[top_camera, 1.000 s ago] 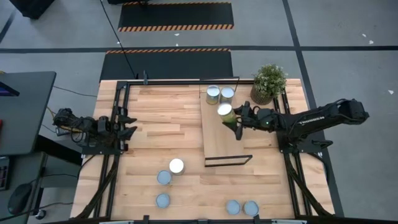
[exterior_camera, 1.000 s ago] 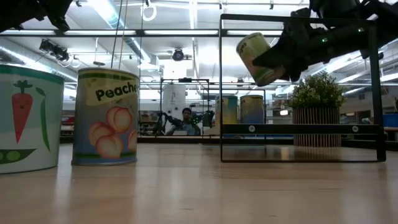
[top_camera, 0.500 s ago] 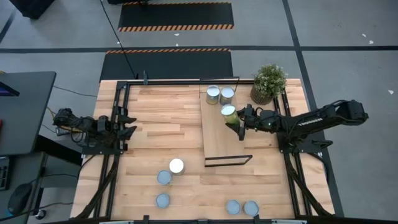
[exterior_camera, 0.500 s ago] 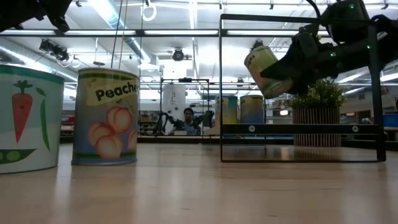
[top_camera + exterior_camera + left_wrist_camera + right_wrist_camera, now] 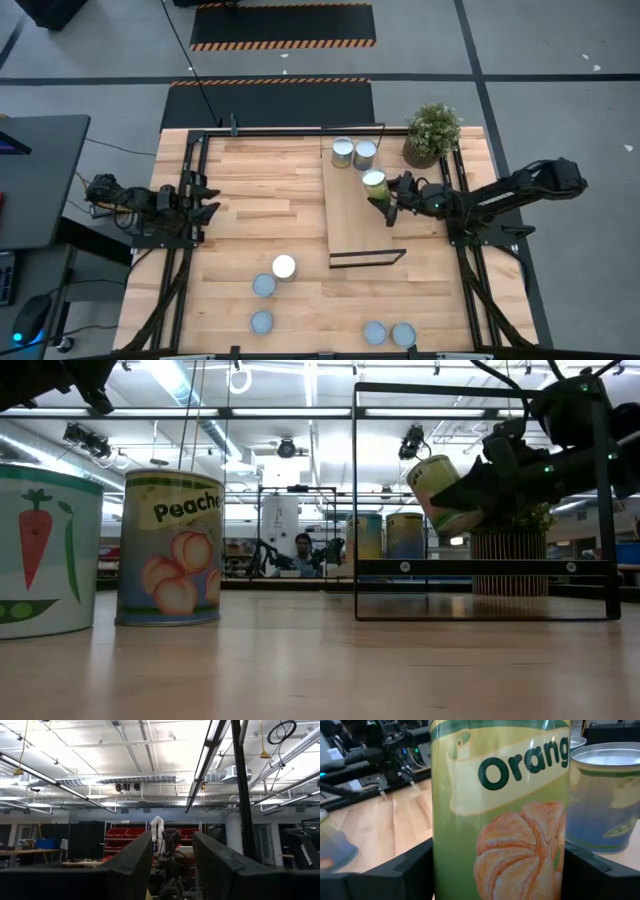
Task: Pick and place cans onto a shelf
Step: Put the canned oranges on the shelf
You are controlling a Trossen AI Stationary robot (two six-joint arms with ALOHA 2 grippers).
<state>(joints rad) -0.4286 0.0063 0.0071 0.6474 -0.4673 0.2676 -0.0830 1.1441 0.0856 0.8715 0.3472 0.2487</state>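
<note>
My right gripper (image 5: 384, 192) is shut on a green can labelled with an orange (image 5: 374, 183), held above the shelf, a light-wood board (image 5: 350, 222) with a black wire frame (image 5: 355, 500). Two more cans (image 5: 343, 152) (image 5: 366, 153) stand on the shelf's far end. Several cans stand on the table near its front edge, among them a white-topped one (image 5: 284, 266) and two (image 5: 374, 332) (image 5: 403, 333) at the near right. My left gripper (image 5: 205, 197) waits open and empty at the table's left edge, and its fingers show in its wrist view (image 5: 172, 865). My right gripper pinches the orange can's side wall (image 5: 445, 865) between its two fingers (image 5: 412, 867), one on each side of the can's body. The fingers come about level from the table's right side. The can (image 5: 443, 493) is lifted clear of the shelf and tilted, its top leaning left.
A potted green plant (image 5: 432, 130) stands at the far right corner, close behind my right arm. A peach can (image 5: 170, 548) and a carrot-and-pea can (image 5: 45, 550) stand close to the low camera. Bare board lies on the shelf's near half.
My right gripper has gone down and a little toward the table's right edge with the orange can, which stays tilted and clear of the shelf. The gripper has stayed shut on it.
</note>
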